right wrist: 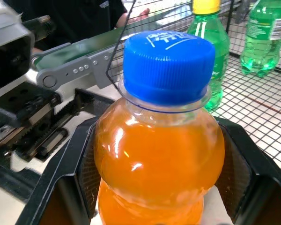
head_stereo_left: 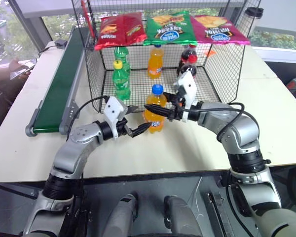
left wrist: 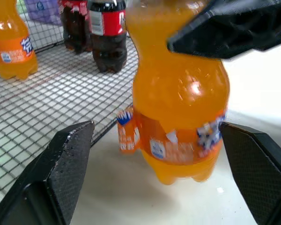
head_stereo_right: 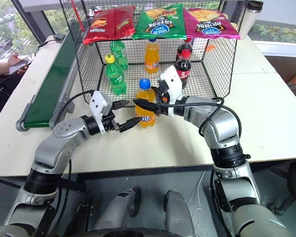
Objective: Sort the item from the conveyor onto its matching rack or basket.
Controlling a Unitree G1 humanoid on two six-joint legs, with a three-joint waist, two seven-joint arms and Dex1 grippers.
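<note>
The right gripper (head_stereo_left: 155,107), reaching level toward the left, is clamped on the upper body of the orange soda bottle (head_stereo_left: 155,109), which hangs just above the table (head_stereo_left: 266,123) at the near open edge of the black wire cage (head_stereo_left: 227,64). The left gripper (head_stereo_left: 137,119), pointing level rightward, stands released, its fingers (left wrist: 68,164) spread either side of the bottle's lower half without contact. Bare tabletop lies near of the bottle; the conveyor (head_stereo_left: 59,89) runs along the far left.

Three chip bags (head_stereo_left: 168,27) atop cage (red, green, magenta); green bottles (head_stereo_left: 121,79) inside.

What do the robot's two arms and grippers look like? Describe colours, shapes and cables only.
Both arms are rounded silver-grey shells joined by black rings, with black cables looping along the forearms. Each wrist carries a white angular block. The left gripper and right gripper each end in two black, tapered fingers with textured inner pads.
</note>
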